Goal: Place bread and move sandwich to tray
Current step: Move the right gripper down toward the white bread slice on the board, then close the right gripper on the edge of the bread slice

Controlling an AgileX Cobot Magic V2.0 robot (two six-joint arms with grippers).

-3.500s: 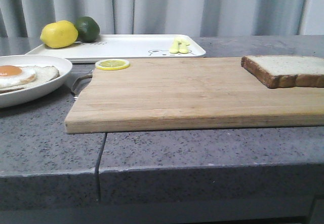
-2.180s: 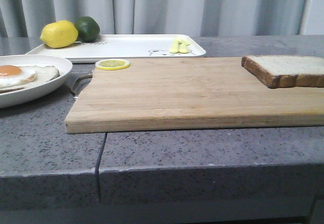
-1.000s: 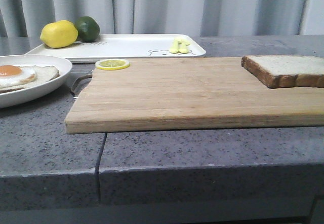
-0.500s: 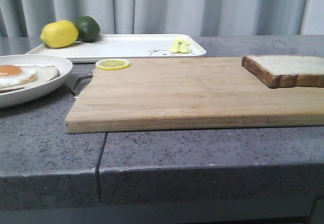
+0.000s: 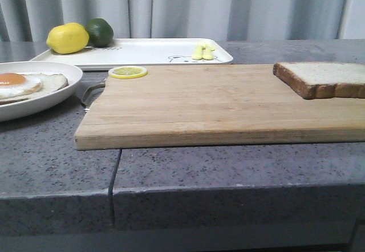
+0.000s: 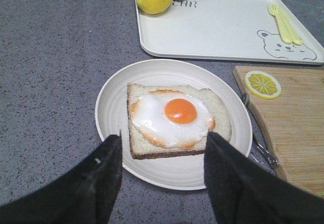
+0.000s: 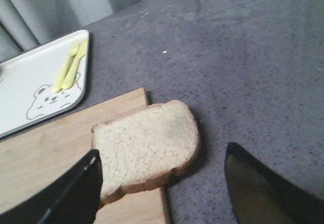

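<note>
The right gripper (image 7: 162, 183) hangs with its jaws spread wide above the bread (image 7: 146, 150), a brown-crusted slice lying at the right end of the wooden cutting board (image 5: 217, 101) with one edge overhanging the grey stone counter (image 5: 228, 166). The left gripper (image 6: 162, 171), likewise spread and holding nothing, hovers over the round white plate (image 6: 114, 89), where a fried egg (image 6: 174, 115) sits uncovered on a paler slice (image 6: 220, 125). Behind the board, the tray (image 5: 142, 52) carries a lemon (image 5: 67, 37), a lime (image 5: 99, 31) and a yellow fork (image 5: 203, 51), with a lemon slice (image 5: 128, 72) on the board's back-left corner.
</note>
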